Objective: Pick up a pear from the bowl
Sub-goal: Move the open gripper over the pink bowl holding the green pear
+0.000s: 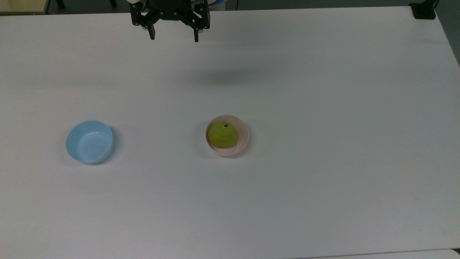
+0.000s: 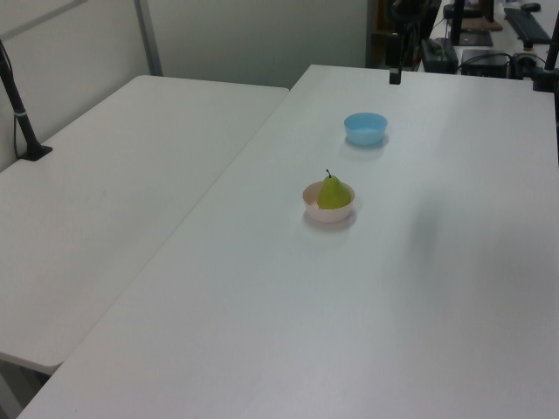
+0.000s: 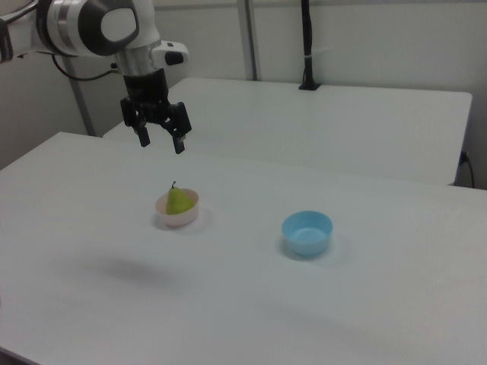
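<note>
Showing a wide white worktop (image 1: pixel 323 108) that carries two small bowls set well apart. A second white table (image 2: pixel 113 183) stands beside it, at the left view's left, with a dark post (image 2: pixel 19 105) clamped at its far edge; pale partition walls close off the room behind. In the left view, dark equipment and cables crowd the far end of the room beyond the worktop.

The pink bowl (image 1: pixel 241 142) stands near the middle of the worktop. In it sits the pear (image 1: pixel 222 135), yellow-green, upright, its dark stem (image 3: pixel 173 185) pointing up and its narrow top rising above the rim. In the top view the pear lies toward the top view's left side of the bowl, leaving a crescent of whitish interior bare at the top view's right.

The light blue bowl (image 1: pixel 89 142) stands at the top view's left of the pink bowl and holds nothing.

The pincer (image 1: pixel 175 37) hangs above the worktop at the top edge of the top view, well apart from both bowls. Its two black fingers (image 3: pixel 180 142) are spread wide and grip nothing. A soft shadow (image 1: pixel 222 76) lies on the worktop between pincer and pink bowl.
</note>
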